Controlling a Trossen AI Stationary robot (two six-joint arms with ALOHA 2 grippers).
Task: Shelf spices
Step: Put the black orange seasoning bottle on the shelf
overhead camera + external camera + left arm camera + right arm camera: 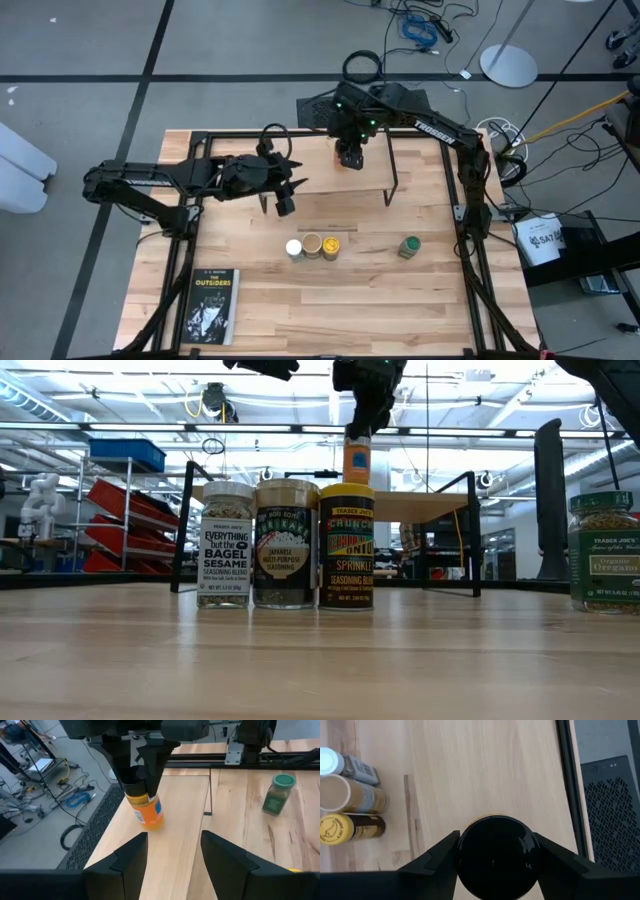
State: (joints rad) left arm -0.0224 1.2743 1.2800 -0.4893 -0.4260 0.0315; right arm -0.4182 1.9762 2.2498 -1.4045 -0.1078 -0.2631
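Observation:
My right gripper [348, 150] is shut on an orange-bodied spice jar with a black lid [149, 812]. It holds the jar over the light wooden plank of the shelf [420, 505] at the table's far side. Three spices stand in a row mid-table on their bases: white lid [294, 248], tan lid [312, 245], yellow lid [331, 246]. A green-lidded jar [409, 246] stands apart to their right. My left gripper [283, 205] hovers open over the left part of the shelf, with nothing between its fingers [127, 857]. My right gripper pinches the jar's black lid [465, 851] between its two fingers [437, 855], one on each opposite side. The fingers come from above, slanting down. The jar hangs upright below them, its orange body [357, 460] just over the shelf's plank; whether its base touches I cannot tell.
A black paperback book [210, 305] lies near the table's front left corner. The shelf's thin black wire legs [392, 190] stand on the far half of the table. A black mesh-sided box [612, 805] sits beyond the far edge. Bare wood lies between the row and the shelf.

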